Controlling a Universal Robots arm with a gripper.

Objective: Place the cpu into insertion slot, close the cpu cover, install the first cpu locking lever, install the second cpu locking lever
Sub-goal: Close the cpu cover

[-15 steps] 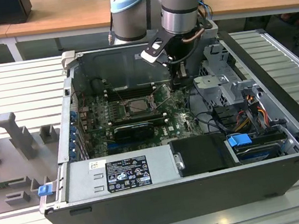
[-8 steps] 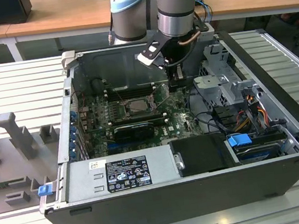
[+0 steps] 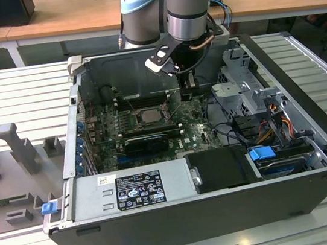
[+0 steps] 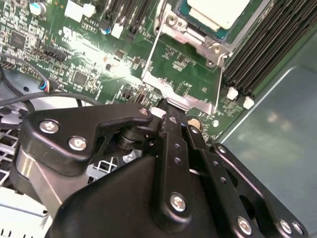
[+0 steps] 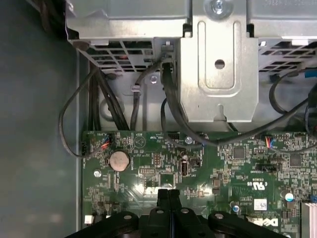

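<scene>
Closing the cpu cover (image 4: 166, 88) is the step in hand, by my read. The cpu (image 4: 218, 9) already sits in the insertion slot (image 4: 174, 24): flat, pale metal top up, edges square to the slot rim. Square part, so no real long axis. Its sides run parallel with the memory slots (image 4: 267, 49) just beside it, along the motherboard (image 4: 84, 59) edge next to the case (image 3: 165, 220) wall.

Cover is open, swung off the slot about its hinged side. The frame runs from that hinge out to its free edge, with green board visible through the window. How steeply it's raised: cannot tell.

The gripper (image 4: 171, 108) is at that free edge, fingers together with no gap to speak of in both wrist views. The tip touches or nearly touches the cover's lip. Whether the lip is actually nipped between the fingers, I cannot tell. In the exterior view the arm stands just to the exterior view's right of the slot, mid-board.

What the close calls for, as I judge it: carry the free edge in an arc about the hinge, not a straight push, so the frame lands flat around the chip with the window centred on the pale top. Risks: the fingertip slipping off the thin lip, or dragging across the chip.
</scene>
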